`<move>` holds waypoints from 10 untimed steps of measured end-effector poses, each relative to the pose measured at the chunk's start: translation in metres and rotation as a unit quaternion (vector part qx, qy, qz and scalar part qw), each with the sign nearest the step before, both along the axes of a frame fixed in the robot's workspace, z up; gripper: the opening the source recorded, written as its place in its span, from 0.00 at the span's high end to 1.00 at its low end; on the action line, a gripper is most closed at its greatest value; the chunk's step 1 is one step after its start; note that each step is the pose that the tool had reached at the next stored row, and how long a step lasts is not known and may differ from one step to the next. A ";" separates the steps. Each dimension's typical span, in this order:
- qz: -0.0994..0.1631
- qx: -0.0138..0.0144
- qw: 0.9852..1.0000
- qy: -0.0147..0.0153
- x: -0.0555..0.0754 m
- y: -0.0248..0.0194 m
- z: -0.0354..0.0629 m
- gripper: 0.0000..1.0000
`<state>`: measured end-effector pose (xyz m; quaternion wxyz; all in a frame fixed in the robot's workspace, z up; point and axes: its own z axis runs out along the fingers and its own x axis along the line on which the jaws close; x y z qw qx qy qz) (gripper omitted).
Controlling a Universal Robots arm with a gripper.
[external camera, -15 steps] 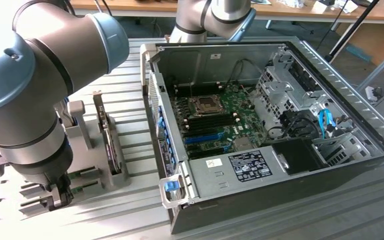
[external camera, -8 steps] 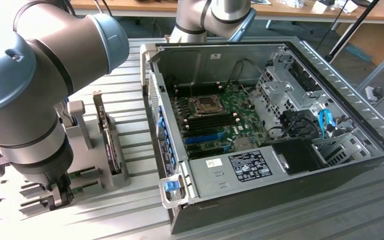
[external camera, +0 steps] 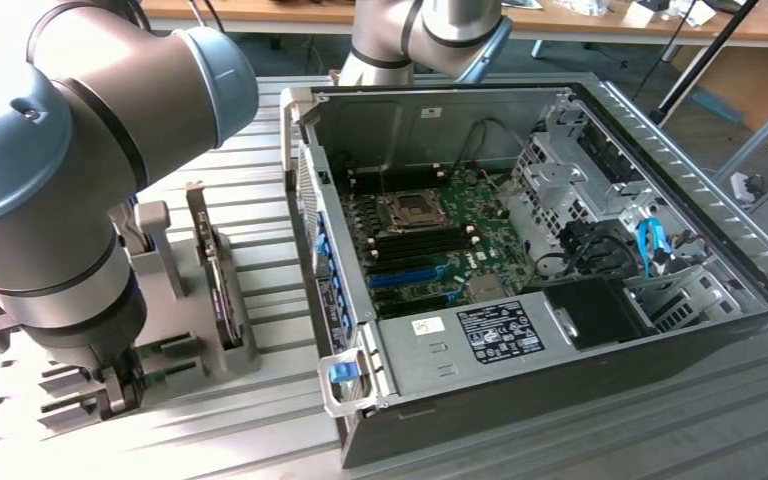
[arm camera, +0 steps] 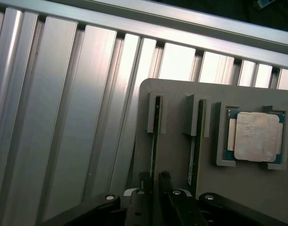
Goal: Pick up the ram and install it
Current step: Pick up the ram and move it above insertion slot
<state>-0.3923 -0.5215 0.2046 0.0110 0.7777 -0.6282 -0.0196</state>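
**Exterior view.** The robot arm [external camera: 77,180] fills the exterior view's left. Its wrist points down, and the gripper [external camera: 111,395] is lowered onto a grey holder [external camera: 171,355] that sits on the slatted aluminium table [external camera: 264,180]. A dark expansion card [external camera: 211,270] stands on edge in the same holder, just beside the wrist. From this side the arm hides the ram. To the exterior view's right an open computer case [external camera: 704,230] lies on its side. Its motherboard [external camera: 438,240] faces up, with the processor socket [external camera: 408,210] near the middle and blue slots [external camera: 404,278] just beside it.

**Wrist view.** Looking along the gripper [arm camera: 153,183], the grey holder [arm camera: 176,165] lies flat on the table [arm camera: 63,117] and has two narrow slots side by side. The ram [arm camera: 154,146] stands on edge in the slot nearer the bare table, and it is seated there, well apart from the case. The gripper is centred on the ram's upper edge, with its dark body down on either side. Whether it has closed on the ram cannot be told from here. A second thin board [arm camera: 193,160] stands on edge in the neighbouring slot. Beyond that, a processor chip [arm camera: 257,136] with a silver lid lies flat in a square pocket of the holder.
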 end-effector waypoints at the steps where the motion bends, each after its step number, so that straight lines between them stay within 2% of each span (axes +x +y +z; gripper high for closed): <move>1: 0.000 0.000 1.000 0.000 0.000 0.0000 0.0000 0.84; 2: 0.000 0.000 1.000 0.000 0.000 0.0000 0.0000 0.86; 10: 0.000 0.000 1.000 0.000 0.000 0.0001 -0.0001 0.86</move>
